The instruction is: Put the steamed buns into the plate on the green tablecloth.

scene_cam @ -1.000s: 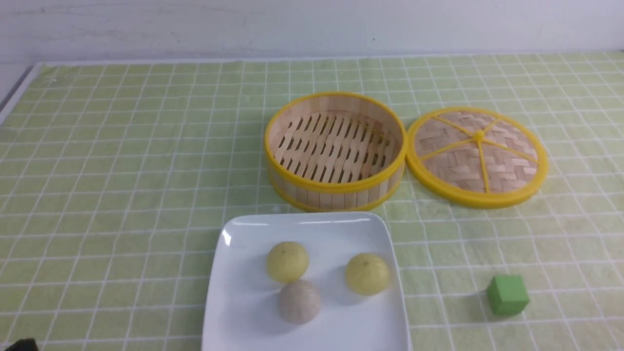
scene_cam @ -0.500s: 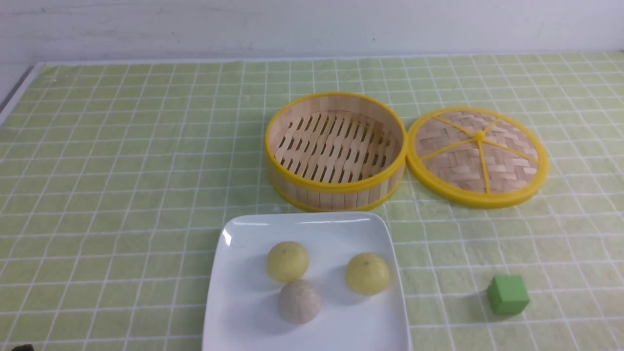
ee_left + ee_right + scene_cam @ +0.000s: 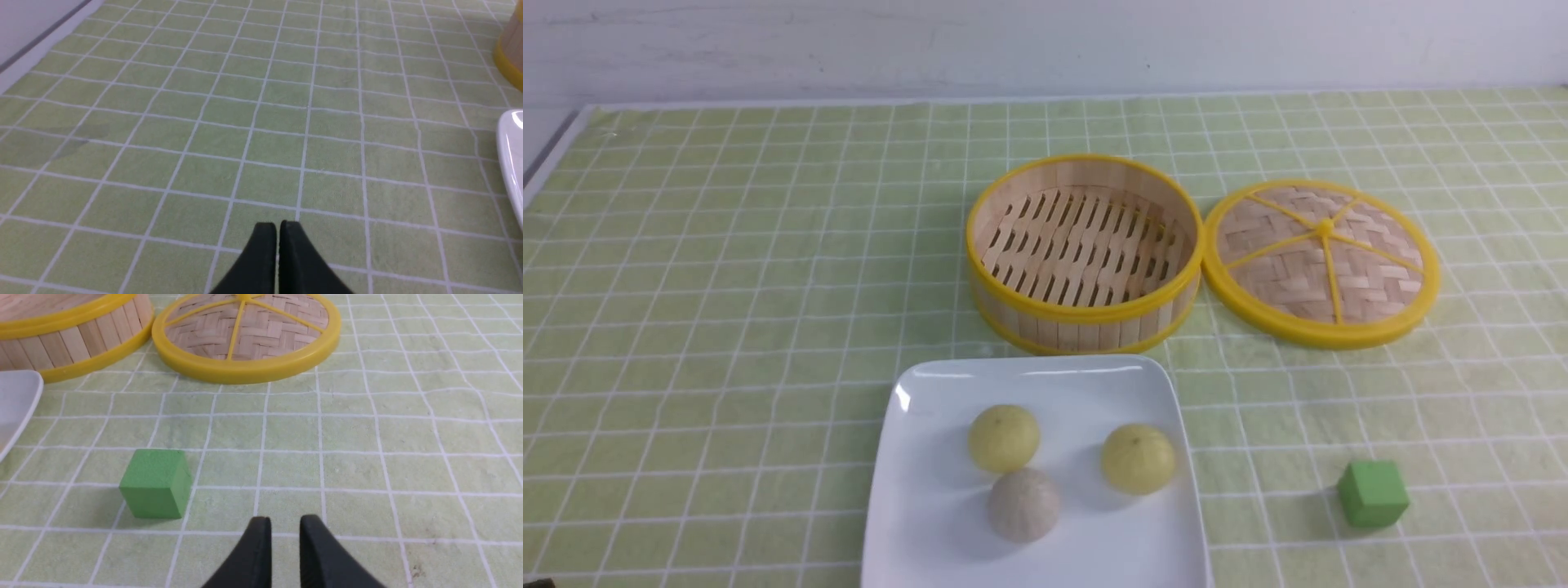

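Note:
Three steamed buns lie on the white square plate (image 3: 923, 531) on the green tablecloth (image 3: 727, 286): a pale yellow one (image 3: 1004, 438), a second yellow one (image 3: 1138, 457) and a greyish one (image 3: 1023, 504). My left gripper (image 3: 278, 224) hovers shut and empty over bare cloth, left of the plate's edge (image 3: 510, 155). My right gripper (image 3: 285, 519) hangs over the cloth to the right of the plate (image 3: 16, 400). Its fingers stand slightly apart with nothing between them. Neither gripper touches a bun.
The empty round bamboo steamer (image 3: 1086, 327) stands behind the plate, with its woven lid (image 3: 1323, 261) flat beside it on the right. A green cube (image 3: 1373, 493) sits right of the plate, just ahead and left of my right gripper (image 3: 156, 482).
The dark bit of my left arm at the front view's bottom-left corner has slid down almost out of the picture. Buns, plate, steamer and cube have not moved.

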`<state>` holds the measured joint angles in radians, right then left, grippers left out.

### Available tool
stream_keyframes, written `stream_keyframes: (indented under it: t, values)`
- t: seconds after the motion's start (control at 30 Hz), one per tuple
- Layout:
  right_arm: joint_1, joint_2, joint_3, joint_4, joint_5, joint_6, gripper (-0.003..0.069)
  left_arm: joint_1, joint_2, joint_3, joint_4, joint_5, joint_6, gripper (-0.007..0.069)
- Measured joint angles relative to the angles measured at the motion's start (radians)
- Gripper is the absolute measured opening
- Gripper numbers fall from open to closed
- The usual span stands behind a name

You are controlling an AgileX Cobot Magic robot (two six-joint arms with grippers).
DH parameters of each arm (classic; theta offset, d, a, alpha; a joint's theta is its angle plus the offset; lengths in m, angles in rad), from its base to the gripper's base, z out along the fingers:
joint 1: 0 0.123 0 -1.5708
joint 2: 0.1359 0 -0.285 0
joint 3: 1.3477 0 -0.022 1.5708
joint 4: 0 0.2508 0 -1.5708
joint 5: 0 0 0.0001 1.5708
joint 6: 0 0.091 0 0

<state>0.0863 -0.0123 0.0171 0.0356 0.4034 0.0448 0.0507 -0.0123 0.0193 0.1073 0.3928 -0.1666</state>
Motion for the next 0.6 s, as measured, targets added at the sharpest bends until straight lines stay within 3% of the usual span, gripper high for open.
stream_keyframes:
  t: [0.6]
  values:
    - [0.000,0.000,0.000,0.000,0.000,0.000,0.0153,-0.041,0.000,0.000,0.000,0.000,0.000,0.0052]
